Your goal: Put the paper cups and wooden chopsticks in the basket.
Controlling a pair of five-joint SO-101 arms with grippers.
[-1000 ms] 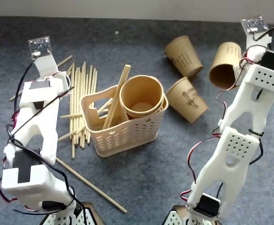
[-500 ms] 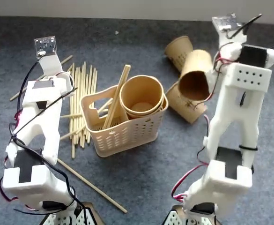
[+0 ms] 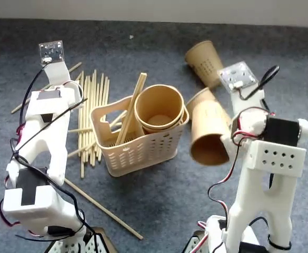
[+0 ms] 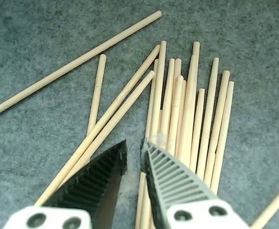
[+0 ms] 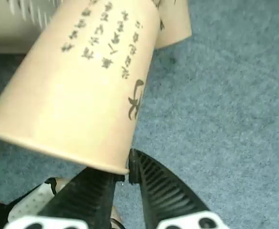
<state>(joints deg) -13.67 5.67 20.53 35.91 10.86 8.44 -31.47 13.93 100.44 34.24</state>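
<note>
The right gripper (image 5: 129, 164) is clamped on the rim of a paper cup (image 3: 209, 138) and holds it tilted above the grey surface (image 3: 159, 203), just beside the basket (image 3: 143, 153). The basket holds stacked cups (image 3: 159, 108) and a few leaning sticks (image 3: 132, 103). On the basket's other side, the left gripper (image 4: 134, 145) hangs over the pile of wooden chopsticks (image 4: 187, 109), its jaws slightly apart and empty. Another cup (image 3: 206, 60) lies on its side farther back.

high: above, looking down | wrists: close, downward | shared: chopsticks (image 3: 93, 100), cup (image 3: 209, 138)
</note>
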